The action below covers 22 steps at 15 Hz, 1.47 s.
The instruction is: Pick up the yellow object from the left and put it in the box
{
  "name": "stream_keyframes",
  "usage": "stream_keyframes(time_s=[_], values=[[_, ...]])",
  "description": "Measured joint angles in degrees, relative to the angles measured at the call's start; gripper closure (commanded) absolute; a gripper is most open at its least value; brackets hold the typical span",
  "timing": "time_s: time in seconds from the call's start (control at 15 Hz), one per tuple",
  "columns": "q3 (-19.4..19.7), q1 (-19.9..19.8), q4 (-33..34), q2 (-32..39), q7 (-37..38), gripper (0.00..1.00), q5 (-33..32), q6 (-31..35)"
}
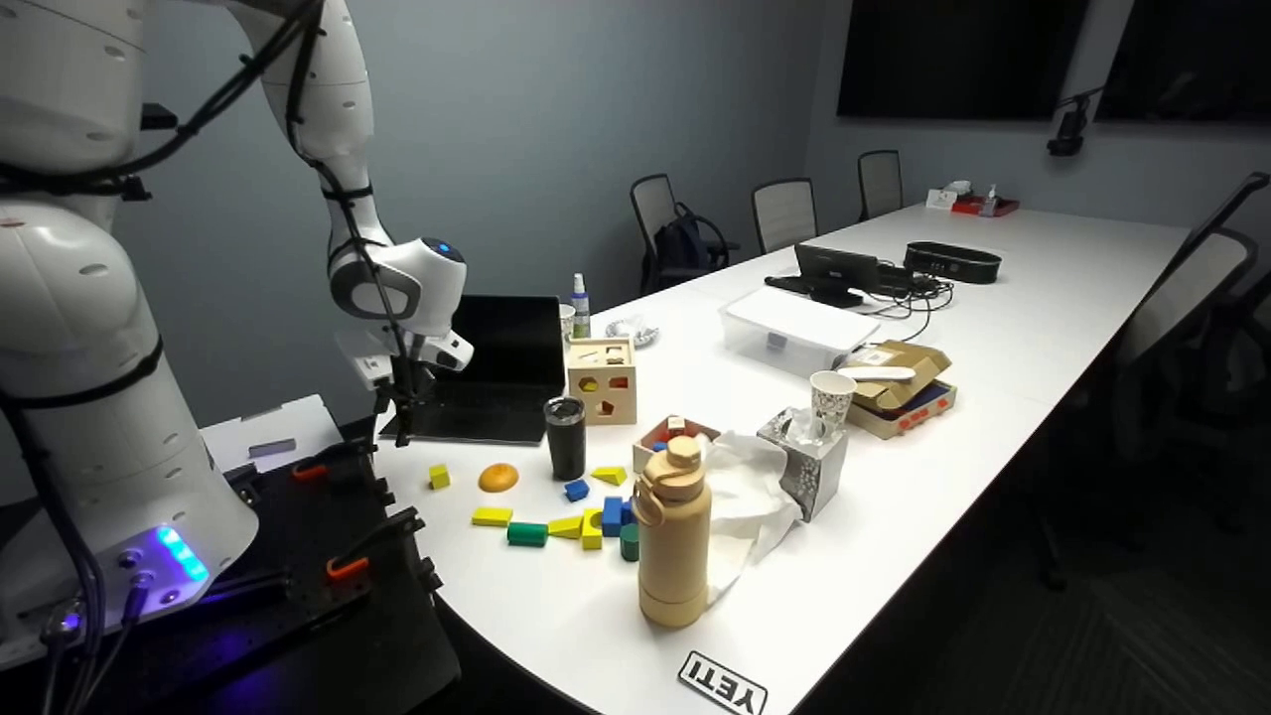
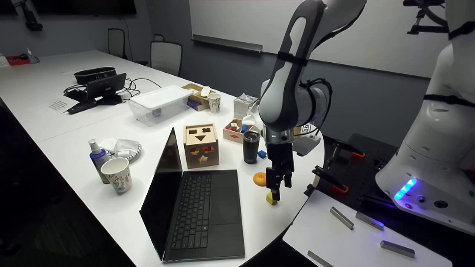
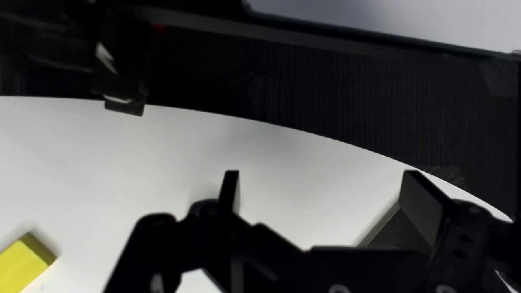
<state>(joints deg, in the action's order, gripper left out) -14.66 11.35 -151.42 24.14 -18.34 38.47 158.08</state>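
Two fingertips (image 3: 421, 211) of my gripper (image 3: 321, 191) stand wide apart, white tabletop (image 3: 301, 195) showing between them. Wrist view: yellow block (image 3: 22, 262) clear of them, between eight and nine o'clock, partly cut off by the frame edge. In an exterior view, the wooden box (image 1: 602, 390) stands at two o'clock from the block, the orange disc (image 1: 498, 478) at three.

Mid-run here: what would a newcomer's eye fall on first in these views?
Probably the open black laptop, large in the foreground of an exterior view, and the tall tan bottle, upright on the white table in an exterior view. In the wrist view, likely the bright yellow block in the lower left corner, outside the spread fingers.
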Motion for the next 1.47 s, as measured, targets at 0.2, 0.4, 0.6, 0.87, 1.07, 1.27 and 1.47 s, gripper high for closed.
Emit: stream_keyframes(time_s=[0.2,0.4,0.6,0.87,1.07,1.27,1.47], values=[[0.0,-0.8,1.8,5.0,3.3,0.00,-5.0,3.7],[0.0,-1.4,3.0,8.8,8.8,0.00,-9.8,7.7],[-0.1,-1.9,4.1,11.7,13.8,0.00,-14.0,10.4],[0.5,-1.7,5.7,13.8,19.7,0.00,-18.8,11.1],[1.5,-1.4,6.7,14.3,22.2,0.00,-21.3,11.1],[2.9,-0.6,7.6,15.0,23.4,0.00,-23.0,11.1],[3.9,-0.1,8.6,16.3,23.6,0.00,-24.0,11.1]])
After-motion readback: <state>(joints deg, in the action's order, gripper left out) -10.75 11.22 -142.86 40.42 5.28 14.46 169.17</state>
